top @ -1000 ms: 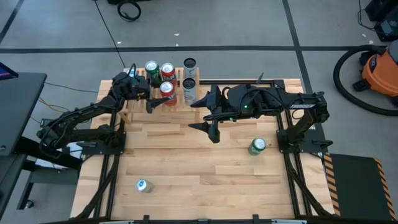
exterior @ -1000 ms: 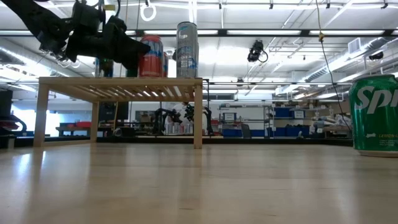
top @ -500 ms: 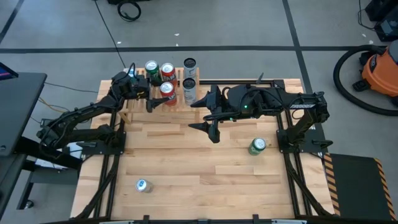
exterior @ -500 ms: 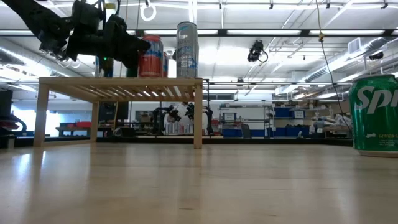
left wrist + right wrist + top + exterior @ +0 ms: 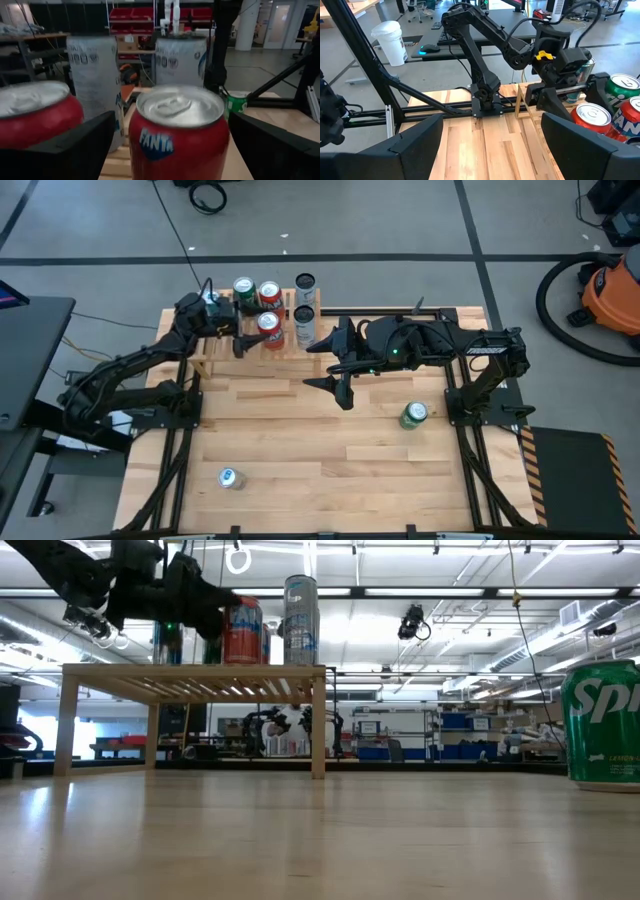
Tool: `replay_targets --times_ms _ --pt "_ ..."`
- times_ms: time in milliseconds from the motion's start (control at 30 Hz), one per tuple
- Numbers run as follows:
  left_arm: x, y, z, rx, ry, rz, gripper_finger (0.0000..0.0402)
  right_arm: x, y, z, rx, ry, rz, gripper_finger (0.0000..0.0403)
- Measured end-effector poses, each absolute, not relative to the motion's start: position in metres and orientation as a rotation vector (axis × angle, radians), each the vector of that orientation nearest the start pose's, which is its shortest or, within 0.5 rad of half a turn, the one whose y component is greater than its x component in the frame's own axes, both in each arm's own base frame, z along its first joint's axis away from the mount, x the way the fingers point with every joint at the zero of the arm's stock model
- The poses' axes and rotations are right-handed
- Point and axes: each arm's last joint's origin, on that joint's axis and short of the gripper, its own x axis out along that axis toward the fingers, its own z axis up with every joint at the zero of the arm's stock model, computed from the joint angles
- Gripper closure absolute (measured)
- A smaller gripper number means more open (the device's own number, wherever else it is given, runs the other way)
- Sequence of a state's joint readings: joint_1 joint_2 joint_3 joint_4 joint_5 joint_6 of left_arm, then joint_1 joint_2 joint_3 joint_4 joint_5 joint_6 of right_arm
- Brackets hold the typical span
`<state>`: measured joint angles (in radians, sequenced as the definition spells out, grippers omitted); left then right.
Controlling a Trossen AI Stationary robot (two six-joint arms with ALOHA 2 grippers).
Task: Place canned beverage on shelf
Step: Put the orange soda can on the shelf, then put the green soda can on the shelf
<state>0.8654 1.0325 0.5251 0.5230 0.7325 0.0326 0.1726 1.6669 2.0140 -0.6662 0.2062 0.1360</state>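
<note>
Left fingers (image 5: 75, 145) released, spread either side of the Fanta can (image 5: 178, 135) — can upright on the shelf (image 5: 190, 675) among other cans. Right gripper (image 5: 322, 363) fingers apart, empty, over mid-counter (image 5: 300, 450).

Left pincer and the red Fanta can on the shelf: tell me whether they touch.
Apart. The left wrist view shows the Fanta can standing between the open left pincer's fingers, with background visible on both sides of the can.
</note>
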Motion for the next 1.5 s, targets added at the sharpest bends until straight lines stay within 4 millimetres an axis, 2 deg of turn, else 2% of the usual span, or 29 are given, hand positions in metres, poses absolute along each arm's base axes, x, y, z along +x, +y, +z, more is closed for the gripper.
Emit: replay_targets --times_ms 367,800,1233,1500 --pt "0.142 0.139 0.292 0.060 -0.141 0.135 0.0008 0.342 0.054 0.476 0.075 0.311 -0.054 0.0055" --pt "0.117 0.102 0.319 0.026 -0.198 -0.168 0.0008 0.342 0.054 0.476 0.075 0.310 -0.054 0.0055" --pt "0.111 0.086 0.318 -0.080 -0.091 -0.438 0.0008 0.343 0.054 0.476 0.065 0.306 -0.052 0.0055" --pt "0.116 0.075 0.318 -0.078 -0.076 -0.551 0.0008 0.346 0.054 0.495 0.074 0.119 -0.020 0.0055"
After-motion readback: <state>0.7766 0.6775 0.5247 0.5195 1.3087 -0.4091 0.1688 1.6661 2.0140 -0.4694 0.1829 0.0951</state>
